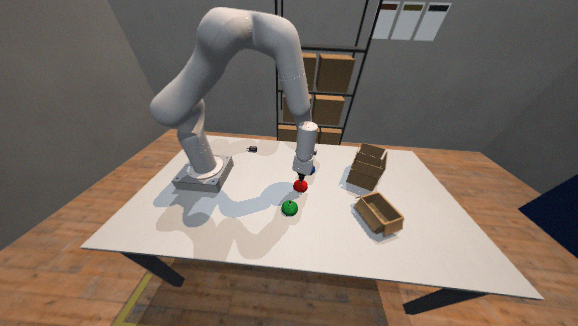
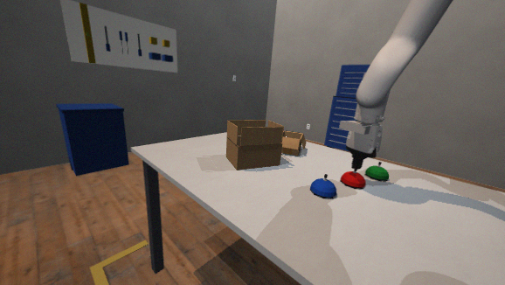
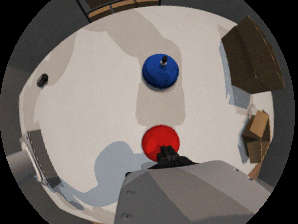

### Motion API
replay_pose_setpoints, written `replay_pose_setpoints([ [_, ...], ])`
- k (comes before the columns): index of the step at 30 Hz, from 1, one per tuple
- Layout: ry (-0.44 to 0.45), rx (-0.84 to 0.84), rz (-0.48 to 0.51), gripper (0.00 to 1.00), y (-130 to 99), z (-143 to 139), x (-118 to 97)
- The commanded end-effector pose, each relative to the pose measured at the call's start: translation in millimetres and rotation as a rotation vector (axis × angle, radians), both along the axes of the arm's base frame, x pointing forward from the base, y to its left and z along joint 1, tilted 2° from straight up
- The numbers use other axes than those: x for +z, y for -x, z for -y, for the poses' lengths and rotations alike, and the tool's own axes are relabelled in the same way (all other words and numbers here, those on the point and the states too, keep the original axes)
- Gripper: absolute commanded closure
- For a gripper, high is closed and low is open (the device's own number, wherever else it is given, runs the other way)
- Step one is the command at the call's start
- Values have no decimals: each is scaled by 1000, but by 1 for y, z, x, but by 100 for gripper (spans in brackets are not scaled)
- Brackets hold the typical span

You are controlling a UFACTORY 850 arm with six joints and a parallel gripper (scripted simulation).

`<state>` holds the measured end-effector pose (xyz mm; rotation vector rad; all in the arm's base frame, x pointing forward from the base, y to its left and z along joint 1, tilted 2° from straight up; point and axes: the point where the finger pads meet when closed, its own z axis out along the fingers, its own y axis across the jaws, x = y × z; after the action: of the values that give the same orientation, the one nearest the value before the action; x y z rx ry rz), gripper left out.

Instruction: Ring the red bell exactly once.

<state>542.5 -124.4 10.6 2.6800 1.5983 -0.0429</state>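
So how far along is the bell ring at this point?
Done: the shut end effector is lined up directly over the red bell, between the blue bell and green bell. In hand: its tip sits right at the red bell's button; whether the button is fully down cannot be told. Left: finishing the press if needed, then lifting off so the button rises.

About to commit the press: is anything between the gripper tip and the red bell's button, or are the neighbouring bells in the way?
Nothing visible blocks it. The gripper, shut and holding nothing, sits right on top of the red bell. The blue bell and green bell flank it on either side, both apart from the fingers.
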Motion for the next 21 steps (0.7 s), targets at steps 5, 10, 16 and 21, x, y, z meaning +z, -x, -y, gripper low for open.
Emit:
replay_pose_setpoints([
  [5,0,0,2,100,-1,0,0],
  [10,0,0,2,100,-1,0,0],
  [16,0,0,2,100,-1,0,-3],
  [21,0,0,2,100,-1,0,-3],
])
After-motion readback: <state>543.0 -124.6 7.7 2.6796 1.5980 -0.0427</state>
